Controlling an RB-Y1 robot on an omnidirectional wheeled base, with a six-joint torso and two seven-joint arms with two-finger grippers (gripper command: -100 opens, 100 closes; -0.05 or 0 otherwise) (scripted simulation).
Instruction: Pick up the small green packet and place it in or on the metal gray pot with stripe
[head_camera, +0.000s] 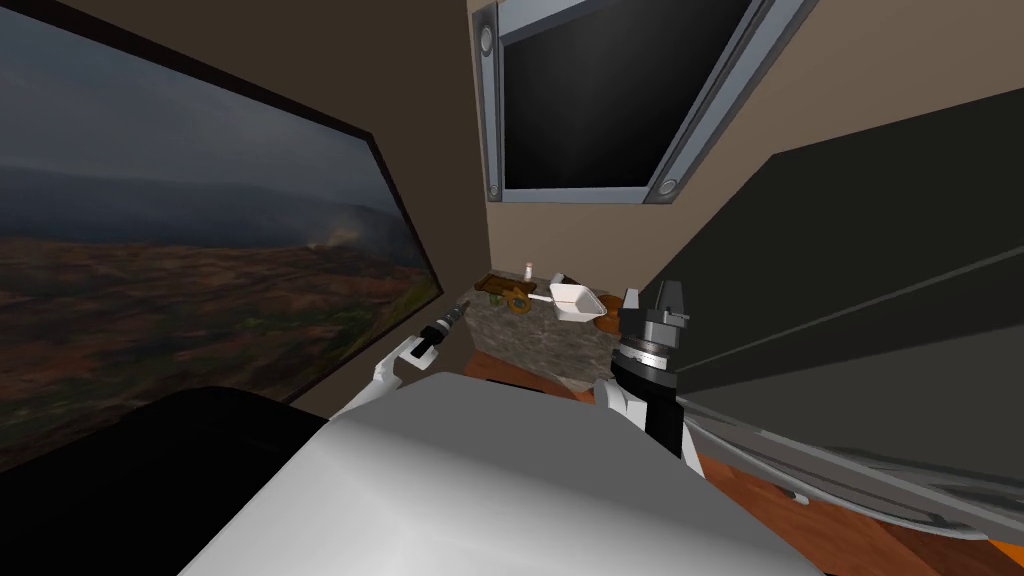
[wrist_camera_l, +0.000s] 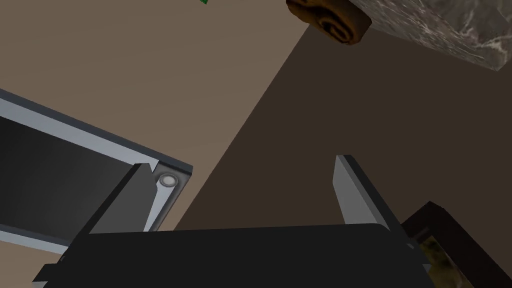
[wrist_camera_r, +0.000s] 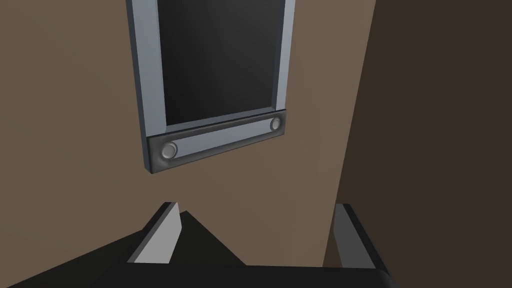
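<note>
The left gripper (wrist_camera_l: 242, 162) hangs with its two fingers spread wide and nothing between them. It points past the end of a mottled stone counter (wrist_camera_l: 450, 30), near it but not touching. A brown spiral roll (wrist_camera_l: 330, 22) lies at that counter's edge. Beyond the roll a green corner is most likely the small green packet (wrist_camera_l: 204, 1), though too little of it shows to be sure of its shape or how it lies. From the head camera, the left gripper sits just off the counter's left end. The right gripper (wrist_camera_r: 256, 205) is raised near the counter's right end, its fingers likewise parted and empty. On the counter top stand a small bottle (head_camera: 528, 270) and the pot (head_camera: 575, 300), drawn white here, with a handle reaching toward the brown roll; its inside looks bare. By my reading the task is at its very start: the packet has not been grasped and nothing is in the pot. The whole job is left: bring the left fingers around the packet, close on it, lift it, carry it across to the pot and let it go there.
</note>
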